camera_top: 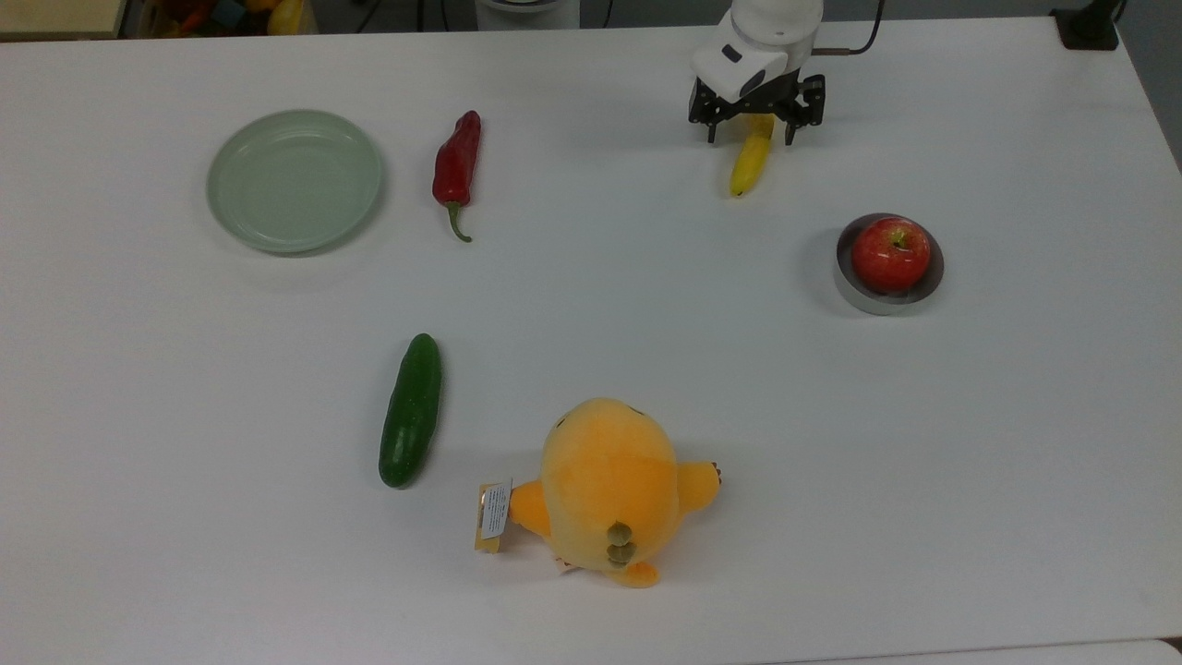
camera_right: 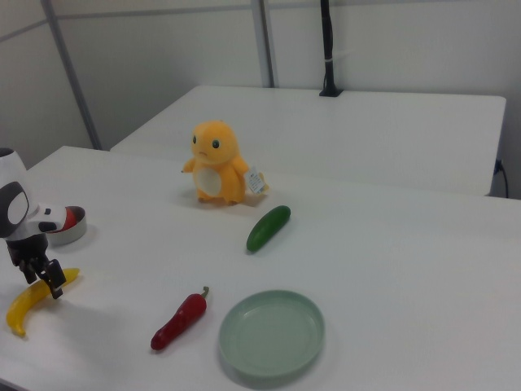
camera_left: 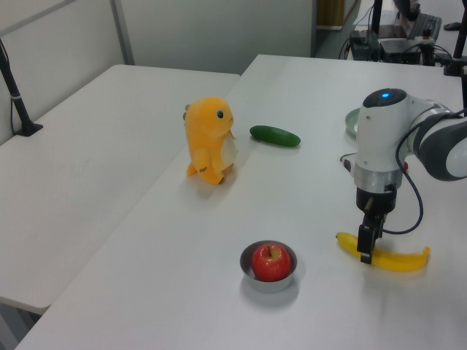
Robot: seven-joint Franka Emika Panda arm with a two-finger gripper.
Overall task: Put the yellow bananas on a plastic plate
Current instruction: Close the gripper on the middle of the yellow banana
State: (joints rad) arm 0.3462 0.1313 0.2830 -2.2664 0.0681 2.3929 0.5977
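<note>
**Gripper low over banana, by table's edge at the top view's top**

Gripper (camera_top: 754,139) was down at the yellow banana (camera_top: 750,164), its fingers (camera_left: 364,243) spread to either side of the fruit's middle; no firm pinch could be made out. Banana lay flat on the white table (camera_top: 591,305), its free end pointing toward the top view's bottom. In the left view the gripper (camera_left: 365,246) stood upright over the banana (camera_left: 398,258).

Pale green plastic plate (camera_top: 295,180) sat bare, well apart at the top view's left. Red chili pepper (camera_top: 457,166) lay just beside the plate, between it and the banana. Red apple (camera_top: 890,253) rested in a small grey metal dish (camera_top: 854,288) near the banana. Cucumber (camera_top: 411,409) and orange plush toy (camera_top: 609,488) lay nearer the top view's bottom.
</note>
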